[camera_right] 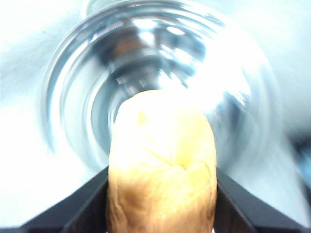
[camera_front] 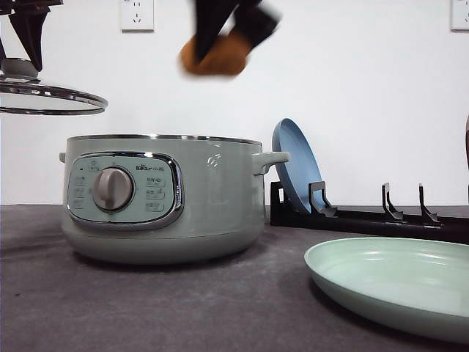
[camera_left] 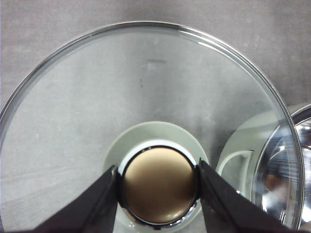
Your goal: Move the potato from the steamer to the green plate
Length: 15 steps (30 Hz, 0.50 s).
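Note:
The sage-green steamer (camera_front: 165,198) stands lidless on the left half of the table. High above its right side the orange-brown potato (camera_front: 214,57) hangs, blurred, with my right gripper (camera_front: 223,48) shut on it. In the right wrist view the potato (camera_right: 163,170) sits between the dark fingers (camera_right: 73,211) over the steamer's shiny bowl (camera_right: 160,63). My left gripper (camera_front: 26,62) holds the glass lid (camera_front: 51,99) up at the far left, shut on its knob (camera_left: 159,184). The mint-green plate (camera_front: 396,282) lies at the front right.
A black dish rack (camera_front: 366,213) runs along the back right with a blue plate (camera_front: 297,165) leaning upright in it. The steamer's side handle (camera_front: 272,160) points toward the rack. Dark grey tabletop (camera_front: 146,308) lies in front.

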### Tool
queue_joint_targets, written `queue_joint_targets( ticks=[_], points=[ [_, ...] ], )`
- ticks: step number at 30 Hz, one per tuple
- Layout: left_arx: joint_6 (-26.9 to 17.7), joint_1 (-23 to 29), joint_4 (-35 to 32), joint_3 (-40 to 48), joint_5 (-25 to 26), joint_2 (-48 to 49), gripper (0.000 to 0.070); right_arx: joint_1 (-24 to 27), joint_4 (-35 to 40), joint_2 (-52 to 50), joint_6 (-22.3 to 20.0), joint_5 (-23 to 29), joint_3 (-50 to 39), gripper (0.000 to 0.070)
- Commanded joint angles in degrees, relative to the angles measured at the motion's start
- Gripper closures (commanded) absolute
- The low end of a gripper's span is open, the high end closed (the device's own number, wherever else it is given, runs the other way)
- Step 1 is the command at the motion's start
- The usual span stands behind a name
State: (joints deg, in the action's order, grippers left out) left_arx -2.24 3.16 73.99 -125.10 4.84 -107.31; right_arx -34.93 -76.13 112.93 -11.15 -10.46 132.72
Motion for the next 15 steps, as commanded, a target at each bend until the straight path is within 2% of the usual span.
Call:
queue_joint_targets(
  ticks=[1, 6, 15],
  points=[
    [-0.02, 0.15, -1.34, -2.64, 0.52, -0.31, 0.0699, 0.81, -1.49, -2.03, 1.9, 0.05, 0.04, 0.0476],
    [-0.04, 0.13, -1.2, -2.64, 0.51, -0.31, 0.0699, 3.75, -2.37, -15.07, 2.34, 0.29, -8.89, 0.0476],
    [-0.04, 0.12, -1.09, -2.64, 0.5, -0.31, 0.0699, 6.84, 1.08, -40.06, 5.14, 2.35, -38.55, 0.0476]
  ],
)
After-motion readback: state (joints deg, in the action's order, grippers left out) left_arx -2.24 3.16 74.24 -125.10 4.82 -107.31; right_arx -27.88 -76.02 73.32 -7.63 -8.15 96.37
